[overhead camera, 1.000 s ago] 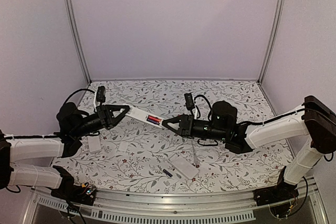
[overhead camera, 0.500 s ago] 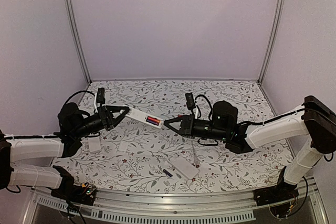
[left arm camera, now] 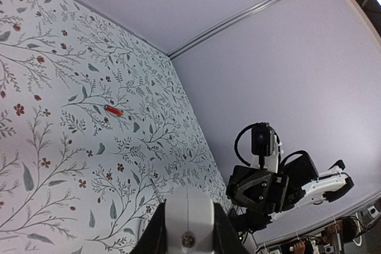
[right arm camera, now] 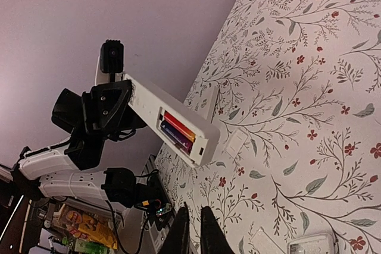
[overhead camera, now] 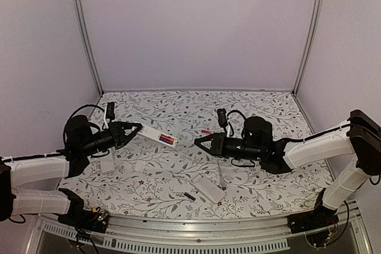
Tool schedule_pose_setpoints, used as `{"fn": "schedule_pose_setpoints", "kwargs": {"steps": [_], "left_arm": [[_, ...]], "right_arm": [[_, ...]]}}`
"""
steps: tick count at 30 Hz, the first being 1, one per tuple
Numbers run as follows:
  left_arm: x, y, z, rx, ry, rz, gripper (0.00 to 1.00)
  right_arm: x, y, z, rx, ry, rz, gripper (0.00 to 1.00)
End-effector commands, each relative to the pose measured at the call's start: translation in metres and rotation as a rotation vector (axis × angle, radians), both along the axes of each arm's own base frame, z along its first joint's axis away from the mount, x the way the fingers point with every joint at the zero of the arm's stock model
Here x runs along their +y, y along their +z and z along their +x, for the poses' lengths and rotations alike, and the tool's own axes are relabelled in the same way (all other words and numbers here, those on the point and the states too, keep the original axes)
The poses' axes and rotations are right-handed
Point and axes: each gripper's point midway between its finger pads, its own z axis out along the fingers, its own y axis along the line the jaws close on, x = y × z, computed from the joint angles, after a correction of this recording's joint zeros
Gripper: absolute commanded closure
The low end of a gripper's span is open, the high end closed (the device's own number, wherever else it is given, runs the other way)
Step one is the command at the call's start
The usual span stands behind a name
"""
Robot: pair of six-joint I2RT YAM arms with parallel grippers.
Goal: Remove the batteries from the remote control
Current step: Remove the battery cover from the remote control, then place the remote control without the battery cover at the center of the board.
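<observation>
My left gripper (overhead camera: 137, 129) clamps the remote control (overhead camera: 157, 135) aloft, two batteries (right arm camera: 177, 131) in its open bay; my right gripper (overhead camera: 197, 142), pinched together empty just off the remote's free end, should next spread and pluck one.

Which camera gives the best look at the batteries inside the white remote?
The right wrist view: the batteries lie side by side in the remote's open compartment, facing the lens. The top external view shows only a tiny coloured patch; the left wrist view shows just the remote's end.
</observation>
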Motion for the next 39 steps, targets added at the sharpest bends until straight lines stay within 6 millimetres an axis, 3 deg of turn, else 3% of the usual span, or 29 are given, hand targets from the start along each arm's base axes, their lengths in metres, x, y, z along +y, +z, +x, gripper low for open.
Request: {"fn": "schedule_pose_setpoints", "kwargs": {"steps": [1, 10, 12, 15, 20, 27, 39], "left_arm": [[0.004, -0.015, 0.0, 0.012, -0.029, 0.094, 1.0], [-0.006, -0.063, 0.001, 0.113, -0.226, 0.269, 1.0], [-0.012, -0.073, 0.001, 0.143, -0.3, 0.308, 1.0], [-0.019, -0.076, 0.007, 0.167, -0.346, 0.299, 1.0], [-0.026, -0.079, 0.023, 0.191, -0.392, 0.337, 1.0], [-0.032, -0.103, 0.027, 0.288, -0.434, 0.356, 1.0], [-0.048, -0.122, 0.024, 0.331, -0.391, 0.304, 0.95]], "right_arm": [[-0.019, 0.0, 0.009, -0.062, -0.072, -0.093, 0.86], [-0.051, -0.01, 0.022, -0.115, -0.142, -0.26, 0.59], [-0.058, -0.015, 0.022, -0.114, -0.155, -0.299, 0.46], [-0.067, -0.019, 0.022, -0.115, -0.172, -0.34, 0.33], [-0.08, -0.025, 0.019, -0.104, -0.195, -0.363, 0.21], [-0.095, -0.049, 0.018, -0.046, -0.239, -0.43, 0.18], [-0.103, -0.087, 0.005, 0.066, -0.226, -0.483, 0.19]]}}
